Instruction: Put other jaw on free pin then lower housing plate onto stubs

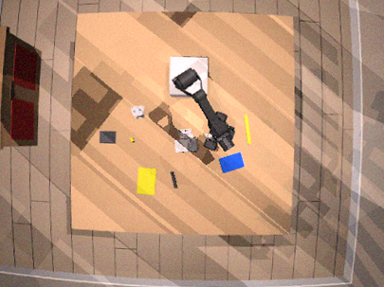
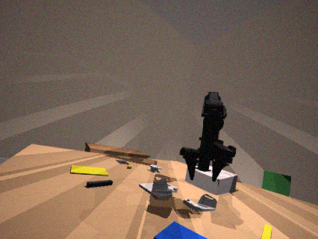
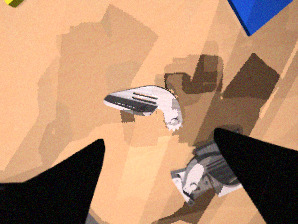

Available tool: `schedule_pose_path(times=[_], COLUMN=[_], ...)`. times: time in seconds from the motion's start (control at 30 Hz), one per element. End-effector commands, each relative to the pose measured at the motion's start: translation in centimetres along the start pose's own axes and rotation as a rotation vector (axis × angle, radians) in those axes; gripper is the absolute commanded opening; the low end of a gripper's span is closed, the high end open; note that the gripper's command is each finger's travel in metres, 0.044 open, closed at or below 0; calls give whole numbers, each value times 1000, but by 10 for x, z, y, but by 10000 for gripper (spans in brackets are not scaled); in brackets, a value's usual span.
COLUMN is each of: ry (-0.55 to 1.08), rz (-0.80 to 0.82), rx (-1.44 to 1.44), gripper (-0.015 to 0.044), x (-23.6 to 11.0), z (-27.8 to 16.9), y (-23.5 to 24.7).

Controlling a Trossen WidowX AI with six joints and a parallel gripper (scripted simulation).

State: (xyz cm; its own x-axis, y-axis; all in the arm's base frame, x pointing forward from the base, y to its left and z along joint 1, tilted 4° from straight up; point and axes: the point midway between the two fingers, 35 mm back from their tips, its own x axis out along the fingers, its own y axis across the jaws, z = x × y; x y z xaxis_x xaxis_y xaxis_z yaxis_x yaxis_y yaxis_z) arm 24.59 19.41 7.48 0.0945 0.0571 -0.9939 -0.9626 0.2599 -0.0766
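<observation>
The loose jaw (image 2: 203, 203) (image 3: 145, 97), white and grey and curved, lies on the table; in the top view the arm mostly hides it. The white base plate (image 1: 180, 148) (image 2: 145, 185) stands beside it, with the other jaw (image 2: 160, 188) (image 3: 215, 165) on it. The free pin is too small to make out. A small white piece with dark holes (image 1: 137, 111) (image 2: 154, 168), apparently the housing plate, lies apart to the left. My gripper (image 2: 203, 179) (image 3: 160, 138) is open and empty above the loose jaw; in the wrist view its right finger partly covers the fitted jaw.
A blue block (image 1: 231, 162) (image 2: 179, 232) (image 3: 260, 12) lies near the loose jaw. A yellow bar (image 1: 247, 129) is at right. A black bar (image 1: 174, 180) (image 2: 99, 184), a yellow slab (image 1: 146, 181) (image 2: 89, 170), a dark plate (image 1: 108, 137) and a tiny yellow piece (image 1: 131, 139) lie left or front.
</observation>
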Motion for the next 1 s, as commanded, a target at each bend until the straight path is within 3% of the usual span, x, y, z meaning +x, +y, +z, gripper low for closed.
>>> schedule_pose_path(times=[0.0,0.97], ry=[5,7], rz=[-3,1], rx=[-100,-730], gripper=[440,440], x=[0,-2], z=[1,8], y=[0,7])
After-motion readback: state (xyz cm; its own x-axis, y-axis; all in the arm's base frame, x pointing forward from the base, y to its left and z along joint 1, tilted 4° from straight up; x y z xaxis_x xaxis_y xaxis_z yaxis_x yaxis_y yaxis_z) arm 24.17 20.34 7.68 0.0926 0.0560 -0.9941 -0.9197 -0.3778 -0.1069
